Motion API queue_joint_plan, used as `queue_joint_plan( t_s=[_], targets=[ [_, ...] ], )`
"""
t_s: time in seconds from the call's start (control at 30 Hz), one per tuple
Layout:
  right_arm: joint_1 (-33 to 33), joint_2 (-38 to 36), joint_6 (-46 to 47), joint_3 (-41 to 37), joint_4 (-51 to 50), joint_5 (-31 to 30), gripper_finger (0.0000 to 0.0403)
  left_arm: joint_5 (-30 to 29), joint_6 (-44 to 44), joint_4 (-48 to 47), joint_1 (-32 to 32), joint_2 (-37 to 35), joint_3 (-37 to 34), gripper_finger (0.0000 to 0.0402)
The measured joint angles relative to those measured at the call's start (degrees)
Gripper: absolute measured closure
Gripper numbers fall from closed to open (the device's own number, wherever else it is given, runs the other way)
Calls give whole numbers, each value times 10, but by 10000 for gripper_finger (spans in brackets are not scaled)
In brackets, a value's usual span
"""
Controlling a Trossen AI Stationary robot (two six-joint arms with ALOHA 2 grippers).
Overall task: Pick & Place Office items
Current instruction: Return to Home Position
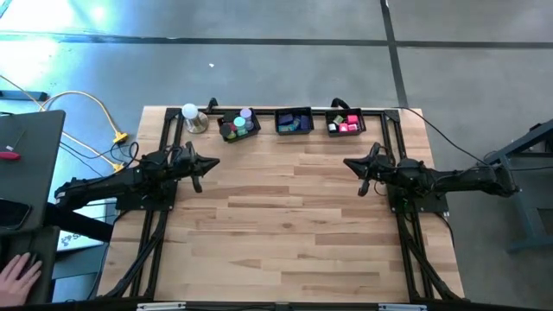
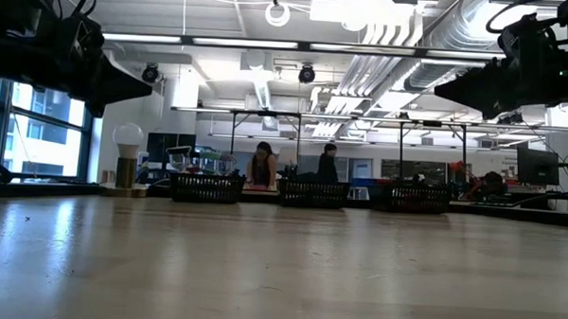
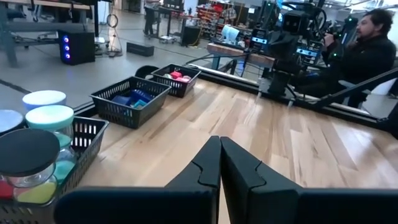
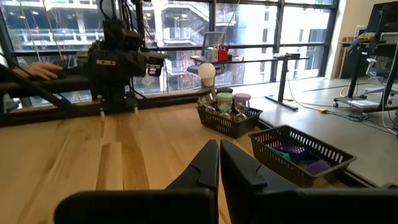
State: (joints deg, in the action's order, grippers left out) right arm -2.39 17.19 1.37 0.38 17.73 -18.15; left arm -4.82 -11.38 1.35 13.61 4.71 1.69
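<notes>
Left gripper [image 1: 213,162] and right gripper [image 1: 348,163] hang over the bench [image 1: 285,216], fingers pressed together. I see office items [image 1: 239,123] in three black bins [image 1: 278,121].

We are seeing black mesh bins [image 1: 279,122] on a pale, plank-striped table [image 1: 285,216]. We are spotting pink blocks [image 1: 349,127], blue-purple blocks [image 1: 295,124] and teal-lilac cylinders [image 1: 241,123] inside.

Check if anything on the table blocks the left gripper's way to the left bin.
Nothing visible does. Only tabletop lies between the shut left gripper and the left bin; the lamp stands beside that bin, off the path.
</notes>
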Motion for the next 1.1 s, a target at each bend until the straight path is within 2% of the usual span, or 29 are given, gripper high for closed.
queue_joint_plan(
  t_s=[0.4, 0.67, 1.1],
  targets=[
    [0, 0, 3, 0, -21, 3, 400, 0, 11, 0, 0, 0, 0, 401],
    [0, 0, 33, 0, -134, 3, 400, 0, 10, 2, 0, 0, 0, 401],
    [0, 0, 34, -1, -138, 4, 400, 0, 9, 2, 0, 0, 0, 401]
  ],
)
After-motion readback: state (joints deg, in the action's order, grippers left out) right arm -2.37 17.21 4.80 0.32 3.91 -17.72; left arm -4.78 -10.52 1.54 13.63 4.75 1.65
